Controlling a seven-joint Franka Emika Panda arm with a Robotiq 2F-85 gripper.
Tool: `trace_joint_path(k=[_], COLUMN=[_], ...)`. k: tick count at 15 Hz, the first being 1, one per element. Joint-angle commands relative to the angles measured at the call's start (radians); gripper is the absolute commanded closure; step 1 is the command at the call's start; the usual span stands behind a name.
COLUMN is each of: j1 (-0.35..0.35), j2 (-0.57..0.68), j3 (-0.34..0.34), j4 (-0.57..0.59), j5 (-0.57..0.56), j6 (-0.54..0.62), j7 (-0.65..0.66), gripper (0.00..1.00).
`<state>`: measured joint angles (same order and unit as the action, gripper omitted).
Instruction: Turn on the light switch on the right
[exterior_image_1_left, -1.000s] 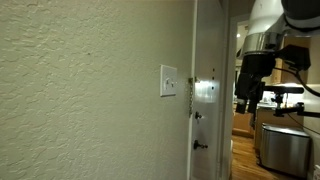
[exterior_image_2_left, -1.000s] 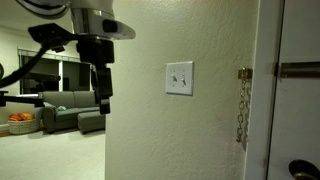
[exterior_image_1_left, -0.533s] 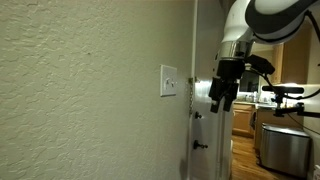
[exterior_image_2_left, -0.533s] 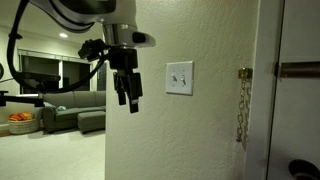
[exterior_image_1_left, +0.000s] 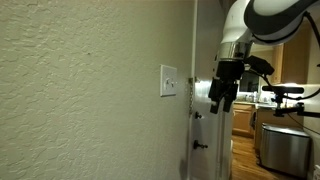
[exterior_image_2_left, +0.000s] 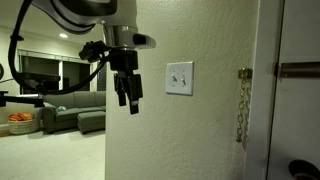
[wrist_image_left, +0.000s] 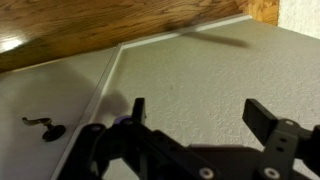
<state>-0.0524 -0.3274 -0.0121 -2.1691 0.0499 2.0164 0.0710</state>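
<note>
Your gripper (exterior_image_2_left: 128, 93) hangs just off the textured wall (exterior_image_2_left: 200, 140), beside and slightly below the switch plate (exterior_image_2_left: 180, 78). The plate sits on the wall between its outer corner and the door frame (exterior_image_2_left: 262, 90). The wrist view shows the jaws spread wide with nothing between them. Your target, the right toggle (exterior_image_2_left: 185, 78), looks like a small, stiff, hard plastic lever that should snap over under a light push. There is nothing there to grasp, so nudge it with one fingertip rather than pinch, and stay clear of the left toggle (exterior_image_2_left: 173, 78). Whether it now points up or down is too small to tell. In an exterior view along the wall, the switch plate (exterior_image_1_left: 168, 81) appears side-on and the gripper stands off the surface. In an exterior view facing the wall, both toggles show. The wrist view shows no switch, only bare wall, trim and a door handle (wrist_image_left: 42, 126).
</note>
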Motion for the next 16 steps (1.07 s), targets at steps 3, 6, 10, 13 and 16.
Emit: trace_joint_path(k=[3,6,10,13,16], j1=[0.004,0.005,0.005,0.004,0.002], j2=[0.059,0.119,0.218,0.268,0.274], j3=[-0.012,-0.015,-0.018,-0.022,-0.026], j4=[0.048,0.105,0.206,0.270,0.303], j5=[0.004,-0.003,-0.009,-0.008,-0.004], j6=[0.080,0.159,0.224,0.249,0.276], j7=[-0.009,-0.024,-0.055,-0.106,-0.171], gripper=[0.00,0.00,0.00,0.00,0.00])
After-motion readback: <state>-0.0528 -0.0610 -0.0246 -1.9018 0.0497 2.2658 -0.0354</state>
